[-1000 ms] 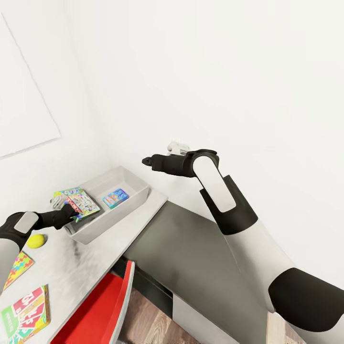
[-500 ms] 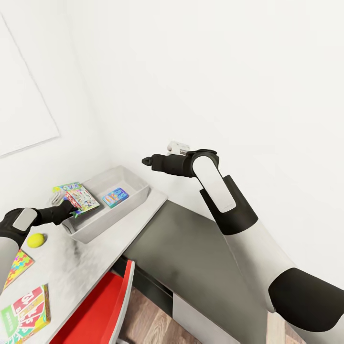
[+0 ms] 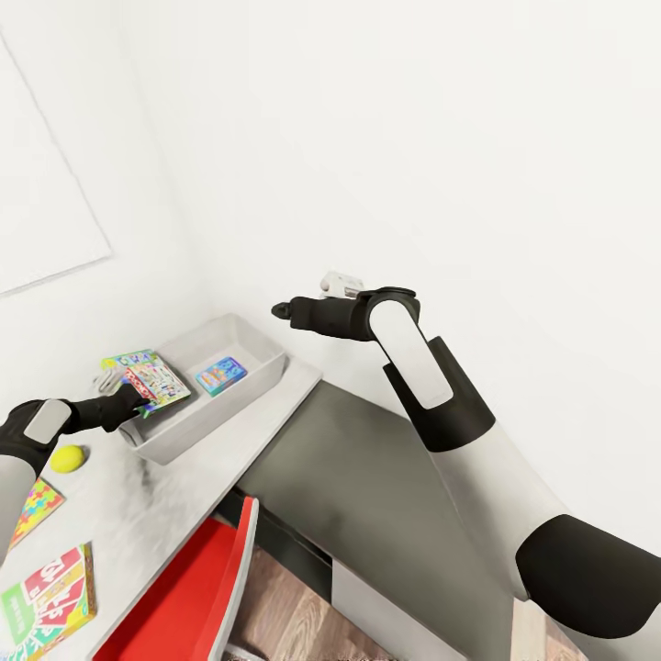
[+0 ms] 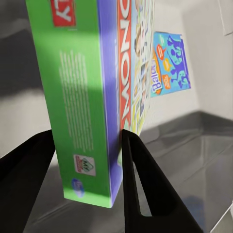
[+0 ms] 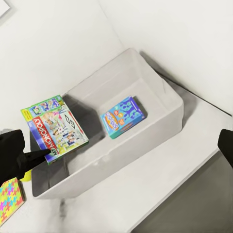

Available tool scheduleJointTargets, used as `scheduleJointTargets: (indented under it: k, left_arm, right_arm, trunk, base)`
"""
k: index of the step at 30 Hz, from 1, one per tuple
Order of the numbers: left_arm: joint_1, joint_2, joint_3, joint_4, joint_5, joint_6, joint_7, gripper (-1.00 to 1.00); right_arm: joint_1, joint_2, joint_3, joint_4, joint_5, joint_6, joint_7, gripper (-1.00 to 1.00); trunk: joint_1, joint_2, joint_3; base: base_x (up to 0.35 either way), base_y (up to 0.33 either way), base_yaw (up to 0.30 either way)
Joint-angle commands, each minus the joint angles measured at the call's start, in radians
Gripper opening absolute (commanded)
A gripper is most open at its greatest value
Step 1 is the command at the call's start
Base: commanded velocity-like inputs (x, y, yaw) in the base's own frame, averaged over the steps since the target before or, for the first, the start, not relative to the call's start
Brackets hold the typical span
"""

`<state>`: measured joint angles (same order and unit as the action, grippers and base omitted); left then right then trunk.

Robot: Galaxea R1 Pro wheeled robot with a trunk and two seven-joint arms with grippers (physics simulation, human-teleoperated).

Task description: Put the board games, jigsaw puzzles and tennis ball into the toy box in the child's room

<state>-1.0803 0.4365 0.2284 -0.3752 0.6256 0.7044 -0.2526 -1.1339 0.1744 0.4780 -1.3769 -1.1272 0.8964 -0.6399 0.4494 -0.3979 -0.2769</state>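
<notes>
1. Against the frame a second back, we see the green-bordered board game (image 3: 147,378) shifted slightly up and left, no further over the toy box (image 3: 266,353). The left gripper (image 3: 128,404) has shifted slightly toward 10 o'clock, and the whole head view has drifted a little as well, so part of that is camera.
2. The left jaws are clamped on the green-bordered game's edge; in the left wrist view the two dark fingers (image 4: 141,184) press either side of the box (image 4: 92,107), which hangs over the bin's near-left corner, not yet let go.
3. The right gripper (image 3: 278,310) hovers high at 1-2 o'clock of the box, about where it was; we cannot tell how its jaws stand.
4. Board games counted: three. The blue board game (image 3: 221,375) lies flat on the toy box floor, the green-bordered one is held, and the SKIP-BO board game (image 3: 48,601) lies on the bench (image 3: 174,487) at 7 o'clock of the head view.
5. Jigsaw puzzles counted: one in sight, the jigsaw puzzle (image 3: 35,509) at the bench's left edge, partly cut off.
6. One tennis ball (image 3: 67,457) sits on the bench, just beside the left wrist, between puzzle and toy box.
7. One toy box, at the bench's far end against the wall.
8. A red chair (image 3: 197,588) stands at 6 o'clock, below the bench edge.
</notes>
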Motion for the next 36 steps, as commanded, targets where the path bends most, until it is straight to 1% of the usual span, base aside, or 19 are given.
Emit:
scheduleJointTargets:
  k: [1,10,12,15,18,32,36]
  left_arm:
    - [-0.001,-0.001,0.008,0.0,-0.002,0.008,-0.003,-1.0]
    - [-0.001,-0.004,0.005,0.001,-0.003,0.01,-0.004,-1.0]
    - [-0.001,-0.005,-0.005,0.001,-0.003,0.01,-0.003,-1.0]
    - [-0.001,-0.004,-0.029,0.001,-0.002,0.009,-0.003,-1.0]
    - [-0.001,-0.003,-0.037,0.001,-0.001,0.008,-0.003,-1.0]
    - [-0.001,-0.004,-0.041,0.001,-0.002,0.007,-0.003,-1.0]
    - [-0.001,-0.005,-0.042,0.001,-0.002,0.006,-0.003,-1.0]
  right_arm:
    - [-0.001,0.0,0.0,-0.001,-0.009,0.001,-0.01,1.0]
    - [-0.001,0.0,0.001,-0.001,-0.009,0.001,-0.01,1.0]
    - [-0.001,0.0,0.001,-0.001,-0.009,0.001,-0.01,1.0]
    - [-0.001,0.0,0.001,-0.001,-0.009,0.001,-0.011,1.0]
    - [-0.001,0.0,0.001,-0.001,-0.009,0.001,-0.011,1.0]
    - [-0.001,0.0,0.001,-0.001,-0.008,0.001,-0.011,1.0]
    - [-0.001,0.0,0.001,-0.001,-0.008,0.001,-0.011,1.0]
  trunk:
    - [0.001,-0.002,-0.003]
    - [0.001,-0.002,-0.014]
    - [0.001,-0.002,-0.017]
    - [0.001,-0.002,-0.021]
    - [0.001,-0.002,-0.024]
    - [0.001,-0.002,-0.042]
    - [0.001,-0.002,-0.043]
  base:
    - [0.0,0.0,0.0]
    - [0.0,0.0,0.0]
    - [0.0,0.0,0.0]
    - [0.0,0.0,0.0]
    - [0.0,0.0,0.0]
    - [0.0,0.0,0.0]
    - [0.0,0.0,0.0]
